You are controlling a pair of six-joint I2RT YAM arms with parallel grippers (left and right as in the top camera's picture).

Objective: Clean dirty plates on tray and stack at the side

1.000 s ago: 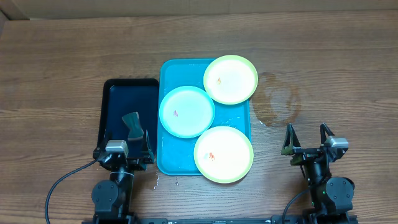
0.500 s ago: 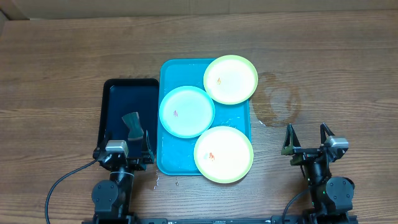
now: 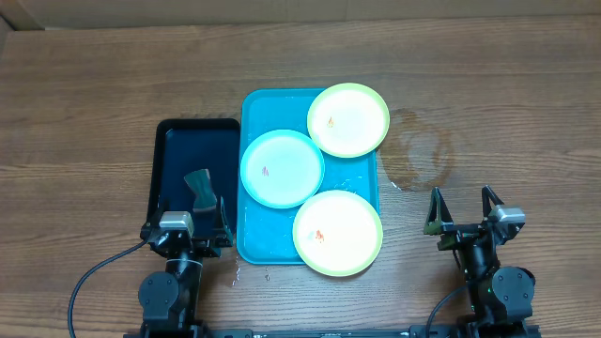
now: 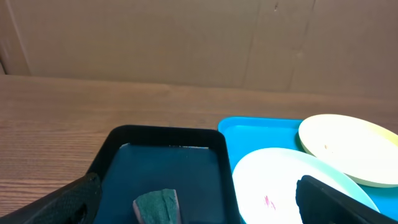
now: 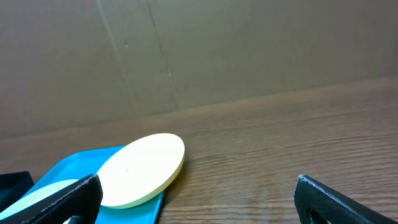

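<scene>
I count three plates in all: two are lime-green, the far lime-green plate (image 3: 348,119) and the near lime-green plate (image 3: 337,233), and one is the light blue plate (image 3: 282,168). Trays, two: one turquoise tray (image 3: 268,111) and one dark tray (image 3: 178,150). One grey-green sponge (image 3: 199,186). One desk (image 3: 94,94). Two claws on my rig, the left claw (image 3: 188,208) and the right claw (image 3: 462,207), two fingers each.

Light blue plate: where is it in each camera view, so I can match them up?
Overhead: light blue plate on the tray's left half, midway up.
Left wrist: lower right, the nearest plate.
Right wrist: probably the pale sliver at bottom left; too little shows to be sure.
Shared landmark: the far lime-green plate, in all three.
</scene>
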